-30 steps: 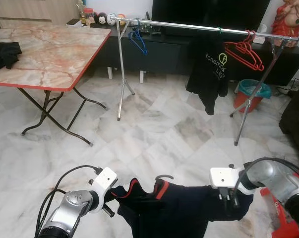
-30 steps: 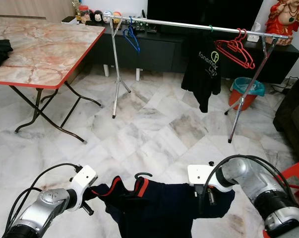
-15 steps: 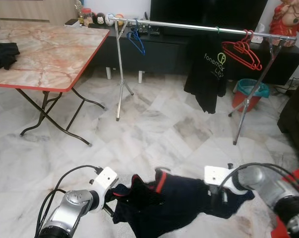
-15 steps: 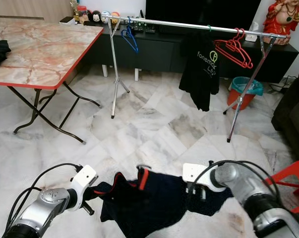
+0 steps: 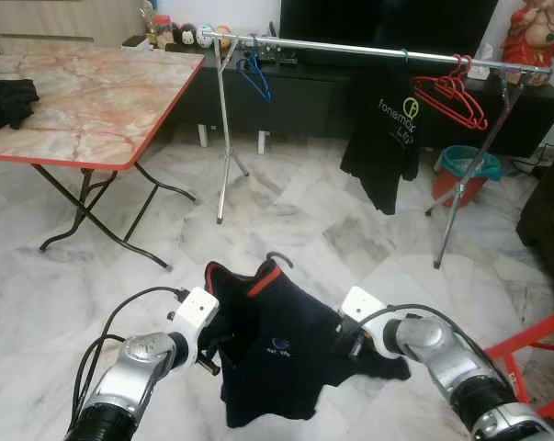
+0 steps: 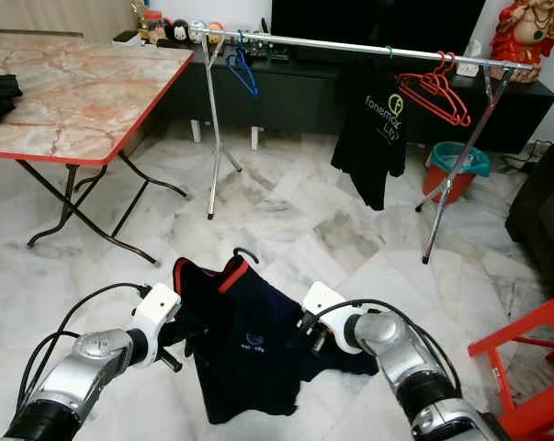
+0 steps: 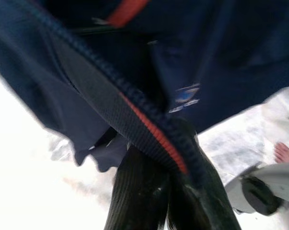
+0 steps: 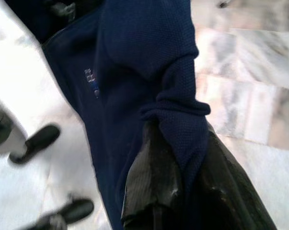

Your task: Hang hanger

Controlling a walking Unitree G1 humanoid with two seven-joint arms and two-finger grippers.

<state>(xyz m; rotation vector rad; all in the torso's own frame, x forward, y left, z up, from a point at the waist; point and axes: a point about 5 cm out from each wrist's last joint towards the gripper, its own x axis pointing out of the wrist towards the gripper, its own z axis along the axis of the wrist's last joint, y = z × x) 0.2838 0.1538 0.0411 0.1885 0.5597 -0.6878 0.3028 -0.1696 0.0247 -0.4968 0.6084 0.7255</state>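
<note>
Left gripper (image 5: 214,338) is pinching the shirt (image 5: 278,349) at the collar's edge; right gripper (image 5: 343,342) is clamping a shoulder. The hanger hook (image 5: 278,258) is poking up between them. Keeping the hook upright while approaching the rail (image 5: 350,46) should help.

White marble floor (image 5: 286,230) carries a folding surface (image 5: 84,101) with a red edge; left of the surface's middle lies dark cloth (image 5: 5,96). Right of the surface, a clothes rack (image 5: 368,50) stands on the floor, a teal-lined bucket (image 5: 465,175) beyond it.
</note>
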